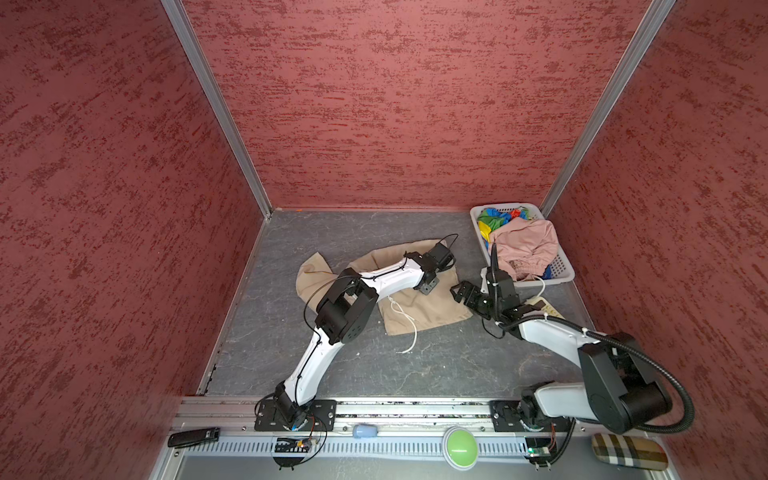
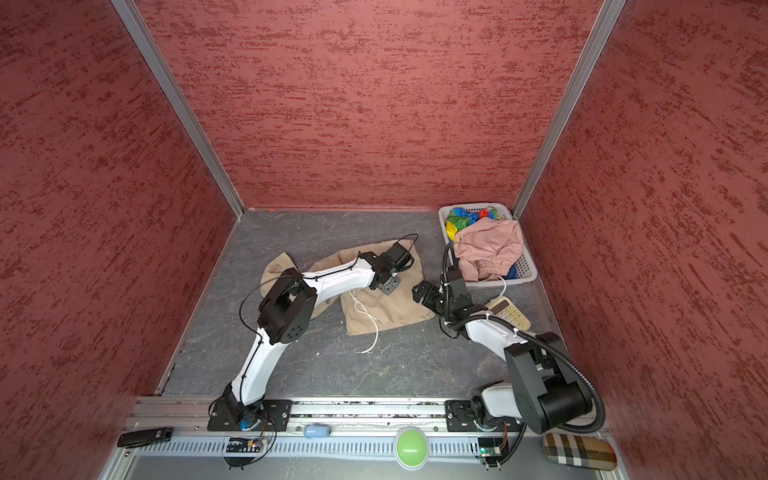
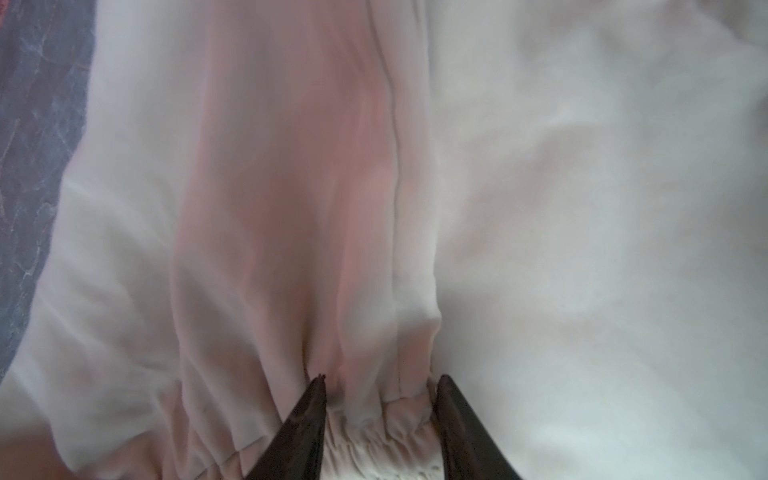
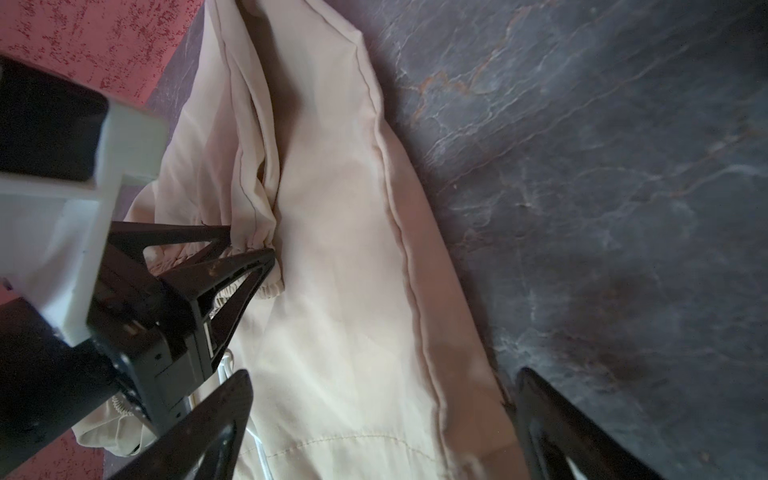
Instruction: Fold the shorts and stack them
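The beige shorts (image 1: 432, 311) (image 2: 395, 311) lie spread and creased on the grey table, their white drawstring (image 1: 409, 328) trailing toward the front. My left gripper (image 1: 428, 286) (image 2: 390, 284) (image 3: 380, 378) is down on them, part open around a bunched fold of the gathered waistband, which fills the gap between its fingers (image 4: 249, 245). My right gripper (image 1: 459, 291) (image 2: 419, 291) (image 4: 384, 374) hovers open over the right hem of these shorts (image 4: 340, 249) and holds nothing. The dusty pink shorts (image 1: 528, 245) (image 2: 490, 245) and the rainbow-striped shorts (image 1: 494, 220) (image 2: 461, 220) lie crumpled in the basket.
The white perforated basket (image 1: 563, 266) (image 2: 528, 270) stands in the back right corner against the red walls. A calculator (image 1: 548, 309) (image 2: 511, 311) lies just in front of it, partly under the right arm. A green button (image 1: 459, 446) and a plaid case (image 1: 627, 451) sit on the front rail.
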### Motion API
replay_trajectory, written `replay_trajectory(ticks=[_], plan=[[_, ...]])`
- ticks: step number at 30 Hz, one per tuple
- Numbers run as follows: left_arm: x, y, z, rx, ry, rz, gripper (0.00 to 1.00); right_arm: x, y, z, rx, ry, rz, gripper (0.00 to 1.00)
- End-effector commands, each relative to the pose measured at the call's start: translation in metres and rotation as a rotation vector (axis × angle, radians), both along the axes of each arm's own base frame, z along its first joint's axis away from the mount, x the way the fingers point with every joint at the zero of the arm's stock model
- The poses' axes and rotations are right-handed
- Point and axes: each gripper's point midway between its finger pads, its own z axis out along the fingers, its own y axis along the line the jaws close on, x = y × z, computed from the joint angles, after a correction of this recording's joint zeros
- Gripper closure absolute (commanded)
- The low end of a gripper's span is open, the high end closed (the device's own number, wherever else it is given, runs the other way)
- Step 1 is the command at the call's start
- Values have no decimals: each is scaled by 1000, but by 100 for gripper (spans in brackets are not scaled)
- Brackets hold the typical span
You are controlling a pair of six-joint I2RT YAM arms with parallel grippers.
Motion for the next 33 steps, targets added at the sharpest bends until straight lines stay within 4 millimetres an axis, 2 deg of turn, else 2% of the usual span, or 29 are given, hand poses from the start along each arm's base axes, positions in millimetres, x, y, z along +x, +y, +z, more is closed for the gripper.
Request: replay_trajectory(ticks=[1, 5, 8, 12, 15, 18, 19, 26, 30, 33], plan=[[-12, 5, -16, 62, 29, -11, 56, 1, -1, 0, 1, -12, 0, 1], [-16, 3, -11, 92, 2, -12, 54, 0, -1, -2, 3, -9, 1, 1], [-14, 5, 4, 132, -68, 2, 48, 0, -2, -3, 10, -9, -3, 1], [-22, 2, 17, 134, -98, 7, 51, -3, -2, -5, 23, -8, -7, 1], [-27, 2, 5, 133, -75, 15, 56, -3, -1, -6, 36, -7, -8, 1], [-27, 5, -7, 160, -54, 22, 68, -4, -1, -6, 42, -7, -7, 1], [-27, 6, -9, 168, -55, 26, 69, -5, -2, -6, 39, -6, -7, 1], [-15, 11, -14, 156, -60, 54, 69, -7, -3, -6, 48, -9, -11, 1], [-14, 9, -21, 165, -45, 48, 64, -8, -3, -4, 49, -13, -10, 1], [-14, 9, -27, 161, -31, 46, 66, -9, -4, -4, 48, -16, -12, 1]])
